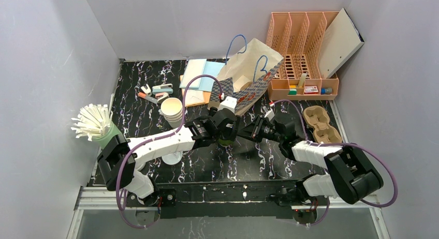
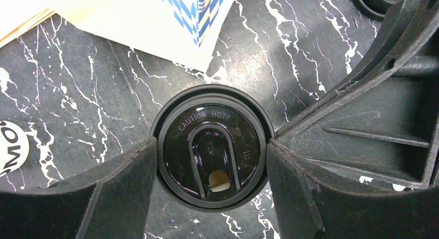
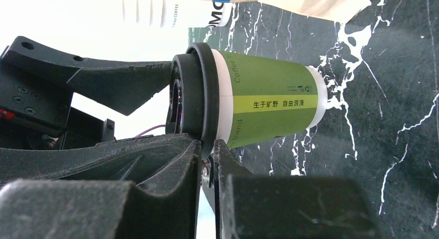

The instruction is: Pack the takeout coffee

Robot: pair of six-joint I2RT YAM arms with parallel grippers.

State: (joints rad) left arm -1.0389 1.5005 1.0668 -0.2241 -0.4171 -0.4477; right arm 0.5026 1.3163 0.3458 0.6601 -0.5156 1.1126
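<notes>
The takeout coffee (image 3: 269, 104) sits upright mid-surface (image 3: 393, 120) near the paper bag (image 1: 248, 73), with the left end effector (image 2: 211, 156) clamped across its black lid (image 3: 199, 94) and the right end effector (image 3: 207, 151) pinching the lid's rim. The thin paper walls would likely crush, so the stiffer lidded rim looks the safer hold.

We see three plain, pale grey walls closing in the workspace: a back wall (image 1: 207, 21), a left wall (image 1: 41, 68) and a right wall (image 1: 398, 84), all matte. The bench (image 1: 233, 166) has a glossy black top veined with white and faint violet, like marble. Along its near edge runs a silver metal rail (image 1: 93, 197), and below that lies a grey floor (image 1: 207, 226). The light is soft and even, with weak shadows; in the right wrist view one side is washed out to white.
</notes>
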